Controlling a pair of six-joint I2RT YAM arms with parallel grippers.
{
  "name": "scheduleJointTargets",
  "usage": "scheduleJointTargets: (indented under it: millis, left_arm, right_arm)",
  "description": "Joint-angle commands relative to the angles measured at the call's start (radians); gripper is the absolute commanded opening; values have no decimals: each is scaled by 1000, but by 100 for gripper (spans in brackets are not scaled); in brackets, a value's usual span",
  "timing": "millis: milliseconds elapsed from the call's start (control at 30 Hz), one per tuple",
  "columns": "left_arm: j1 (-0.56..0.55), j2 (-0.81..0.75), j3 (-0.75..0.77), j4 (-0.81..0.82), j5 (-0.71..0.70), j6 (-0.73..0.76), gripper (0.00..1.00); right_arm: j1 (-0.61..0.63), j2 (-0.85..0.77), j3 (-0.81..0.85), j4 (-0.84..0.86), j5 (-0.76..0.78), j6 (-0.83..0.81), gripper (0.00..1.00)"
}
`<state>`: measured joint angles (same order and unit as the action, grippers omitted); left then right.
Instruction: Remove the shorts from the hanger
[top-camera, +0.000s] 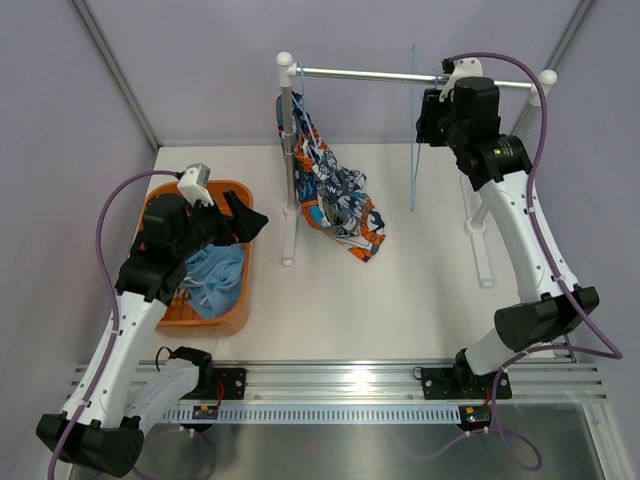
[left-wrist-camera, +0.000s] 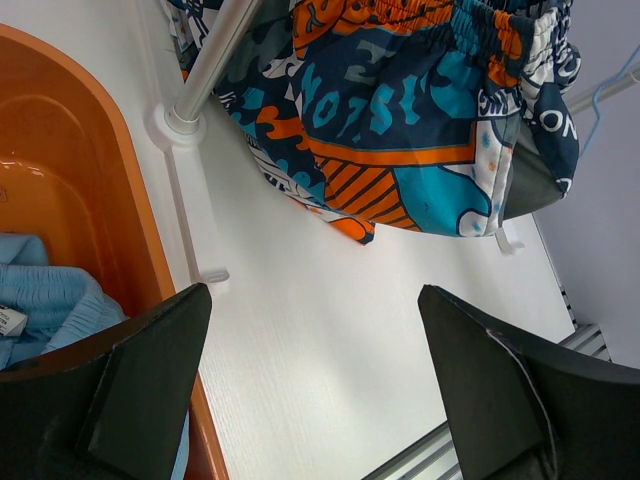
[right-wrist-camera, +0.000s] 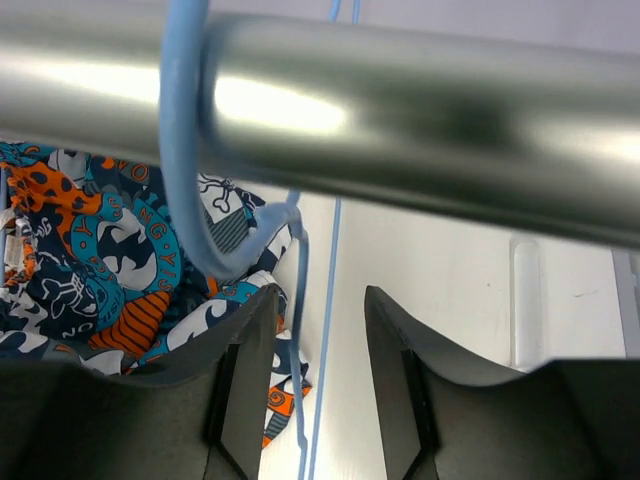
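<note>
The printed shorts (top-camera: 335, 200) in navy, orange, white and teal hang at the left end of the metal rod (top-camera: 380, 75), beside the rack's left post. They also show in the left wrist view (left-wrist-camera: 420, 110) and the right wrist view (right-wrist-camera: 90, 260). The light blue shorts (top-camera: 212, 275) lie in the orange basket (top-camera: 240, 312). A bare blue hanger (top-camera: 412, 130) hangs from the rod, its hook (right-wrist-camera: 180, 150) over it. My right gripper (top-camera: 428, 118) is up at the rod, jaws apart (right-wrist-camera: 322, 295), with the hanger's wire between them, not clamped. My left gripper (top-camera: 245, 222) is open and empty (left-wrist-camera: 312, 295) above the basket's right rim (left-wrist-camera: 90, 150).
The rack's left post (top-camera: 287, 150) and its white foot (left-wrist-camera: 185, 180) stand just right of the basket. The right post's foot (top-camera: 480, 240) lies under my right arm. A metal rail (top-camera: 340, 385) runs along the near edge. Grey walls close in the back and sides.
</note>
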<state>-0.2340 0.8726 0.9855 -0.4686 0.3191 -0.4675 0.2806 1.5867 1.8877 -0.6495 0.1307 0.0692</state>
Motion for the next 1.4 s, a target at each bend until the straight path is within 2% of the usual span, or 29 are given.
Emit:
scheduleJointTargets:
  millis: [0, 333, 600, 800, 1000, 1367]
  left_arm:
    - [-4, 2, -10, 45, 29, 10, 89]
    - [-4, 2, -8, 44, 28, 12, 89]
    - [-4, 6, -8, 45, 25, 9, 89]
    - [-4, 9, -7, 41, 9, 16, 89]
    - [-4, 12, -5, 28, -2, 24, 89]
    - [-7, 19, -10, 27, -2, 27, 89]
  right_arm:
    - [-3, -91, 5, 2, 55, 23, 50]
    - [14, -247, 28, -58, 139, 92, 61]
    - [265, -208, 83, -72, 181, 118, 64]
    - [419, -25, 183, -32, 228, 98, 66]
    - [463, 134, 238, 77, 187, 60, 68]
    - [463, 205, 82, 438, 185, 20, 68]
